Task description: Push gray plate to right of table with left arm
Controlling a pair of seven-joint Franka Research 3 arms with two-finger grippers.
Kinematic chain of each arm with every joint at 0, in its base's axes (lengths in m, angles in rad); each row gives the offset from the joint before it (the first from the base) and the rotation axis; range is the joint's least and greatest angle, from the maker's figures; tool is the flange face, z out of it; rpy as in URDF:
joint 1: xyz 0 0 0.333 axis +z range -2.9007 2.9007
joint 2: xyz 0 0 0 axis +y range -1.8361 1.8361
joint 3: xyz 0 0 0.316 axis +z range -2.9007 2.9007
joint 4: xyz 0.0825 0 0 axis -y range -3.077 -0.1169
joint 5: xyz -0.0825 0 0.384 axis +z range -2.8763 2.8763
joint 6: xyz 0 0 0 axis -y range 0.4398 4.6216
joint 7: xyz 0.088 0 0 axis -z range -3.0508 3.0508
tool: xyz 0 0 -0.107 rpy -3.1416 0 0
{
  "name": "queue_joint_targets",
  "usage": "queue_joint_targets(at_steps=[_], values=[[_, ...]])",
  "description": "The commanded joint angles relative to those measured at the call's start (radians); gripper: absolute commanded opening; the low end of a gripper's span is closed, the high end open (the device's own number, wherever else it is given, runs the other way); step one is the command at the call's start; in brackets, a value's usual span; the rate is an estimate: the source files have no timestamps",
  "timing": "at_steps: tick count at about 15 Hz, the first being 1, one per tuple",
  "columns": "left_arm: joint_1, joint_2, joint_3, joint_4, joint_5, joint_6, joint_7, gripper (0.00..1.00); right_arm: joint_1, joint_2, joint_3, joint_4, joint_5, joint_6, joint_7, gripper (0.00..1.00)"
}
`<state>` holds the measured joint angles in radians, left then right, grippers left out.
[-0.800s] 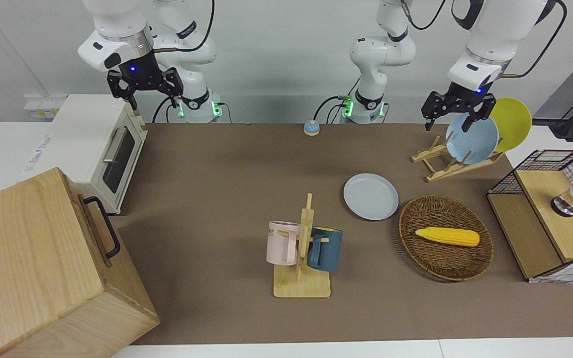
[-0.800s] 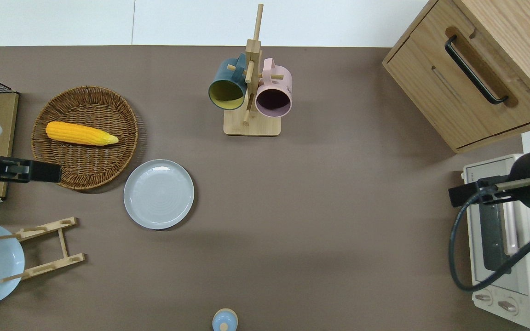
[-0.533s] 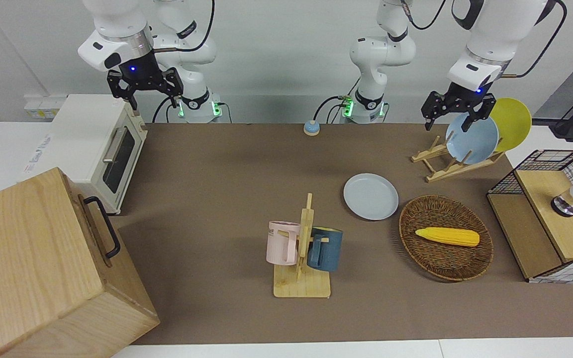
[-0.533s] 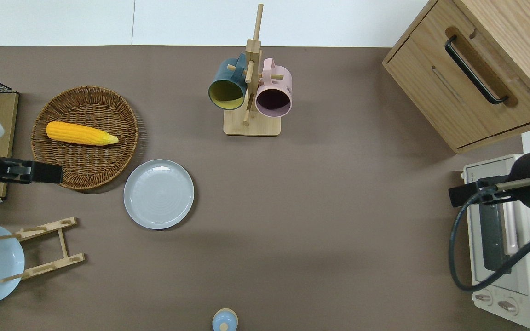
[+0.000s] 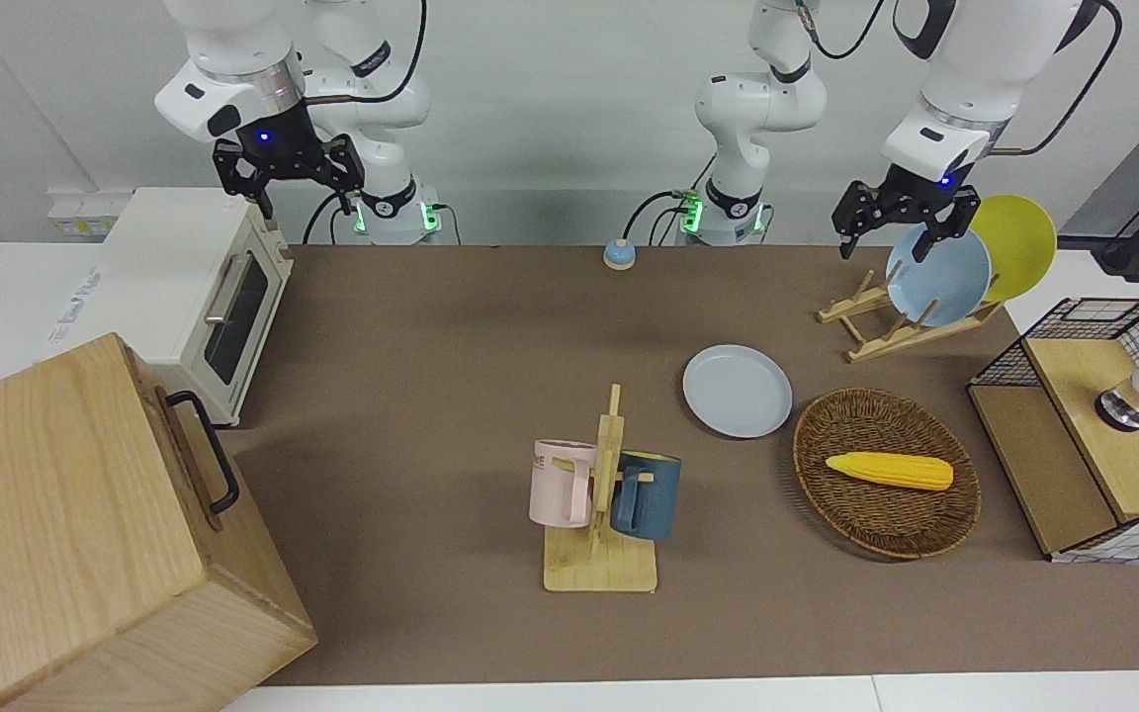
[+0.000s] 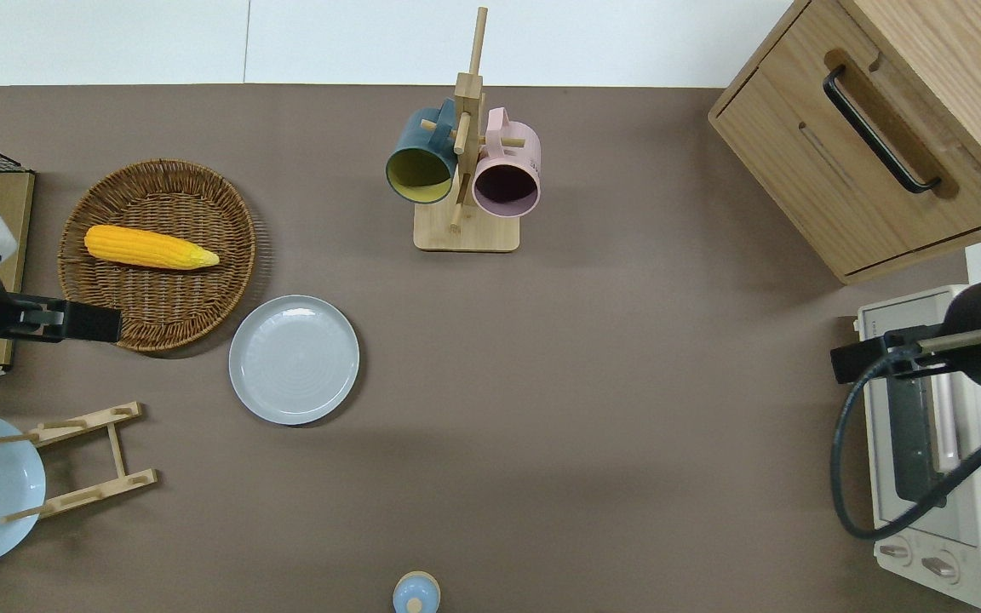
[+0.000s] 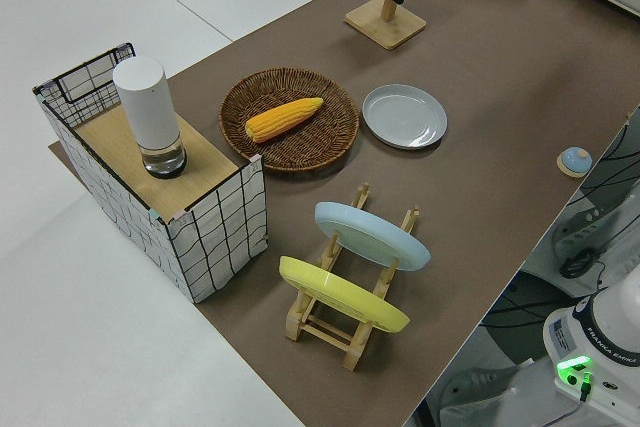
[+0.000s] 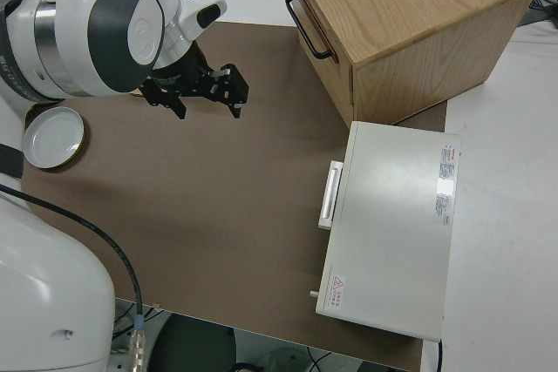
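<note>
Your left gripper (image 5: 894,220) is up in the air with its fingers spread and nothing between them, hanging over the near rim of the wicker basket (image 6: 201,281), at the left arm's end of the table (image 5: 451,326). The gray plate (image 5: 737,390) lies flat on the table, well apart from that gripper and untouched, just beside the basket toward the table's middle, and nearer to you than the mug rack (image 5: 605,494). Your right gripper (image 5: 288,173) is parked, fingers open as well.

Now the count. You've got three plates: the gray one, plus a blue plate (image 5: 937,275) and a yellow plate (image 5: 1019,245) standing on edge in the wooden dish rack (image 5: 886,331). Two mugs hang on the rack, one pink mug (image 5: 562,483), one dark blue mug (image 5: 647,494). One corn cob (image 5: 890,471) lies in the basket.
</note>
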<state>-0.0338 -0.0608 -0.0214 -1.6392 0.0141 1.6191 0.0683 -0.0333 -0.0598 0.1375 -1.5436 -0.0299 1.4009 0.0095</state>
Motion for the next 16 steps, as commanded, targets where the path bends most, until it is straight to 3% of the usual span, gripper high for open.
queue_joint_targets(at_steps=[1,8,16], values=[[0.0,-0.005,0.0,0.004,0.021,-0.008,-0.002,0.99,-0.024,-0.009,0.019,0.0,-0.008,-0.014,-0.008,0.996],[0.0,0.001,0.006,-0.057,0.02,0.019,-0.011,0.99,-0.024,-0.009,0.019,0.0,-0.008,-0.014,-0.008,0.996],[0.005,0.021,0.008,-0.276,0.006,0.229,-0.104,0.99,-0.024,-0.009,0.019,0.0,-0.008,-0.014,-0.008,0.996]])
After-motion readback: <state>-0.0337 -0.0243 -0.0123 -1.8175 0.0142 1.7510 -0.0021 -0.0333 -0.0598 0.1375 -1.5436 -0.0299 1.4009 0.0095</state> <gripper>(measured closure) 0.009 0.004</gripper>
